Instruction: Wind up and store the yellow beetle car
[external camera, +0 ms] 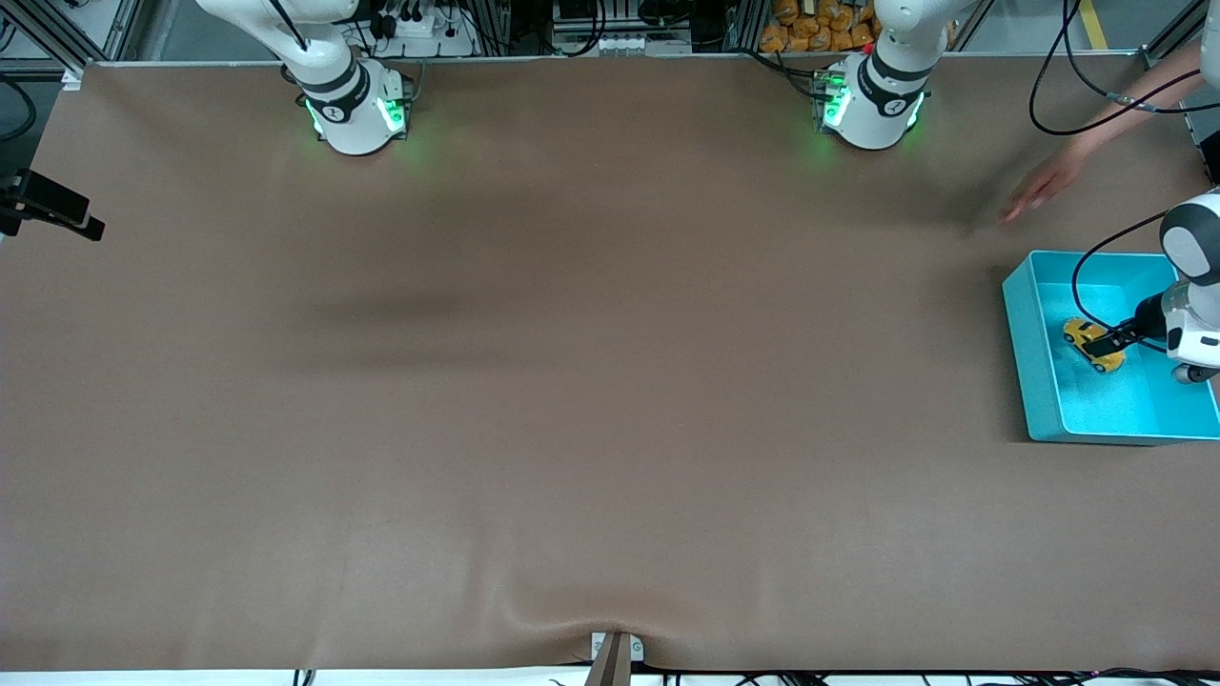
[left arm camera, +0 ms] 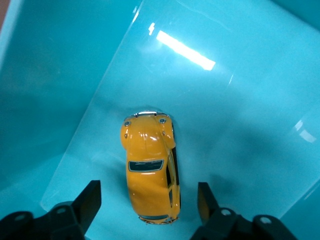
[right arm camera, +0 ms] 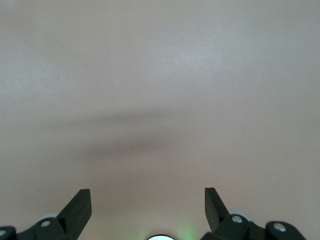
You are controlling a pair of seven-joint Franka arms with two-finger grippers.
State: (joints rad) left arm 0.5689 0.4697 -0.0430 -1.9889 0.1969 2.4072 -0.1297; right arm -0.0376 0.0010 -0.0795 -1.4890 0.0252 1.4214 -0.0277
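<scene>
The yellow beetle car (external camera: 1085,333) (left arm camera: 150,165) rests on its wheels on the floor of the turquoise bin (external camera: 1018,324) (left arm camera: 50,75) at the left arm's end of the table. My left gripper (external camera: 1108,345) (left arm camera: 149,200) reaches down into the bin and is open. Its two fingers stand on either side of the car's rear end, with a gap of bin floor showing on each side. My right gripper (right arm camera: 147,202) is open over bare brown table with nothing between its fingers. It shows at the left edge of the front view.
A person's hand (external camera: 1034,195) reaches over the table between the left arm's base (external camera: 872,105) and the bin. My right gripper juts in at the right arm's end. The bin's walls close in around the left gripper.
</scene>
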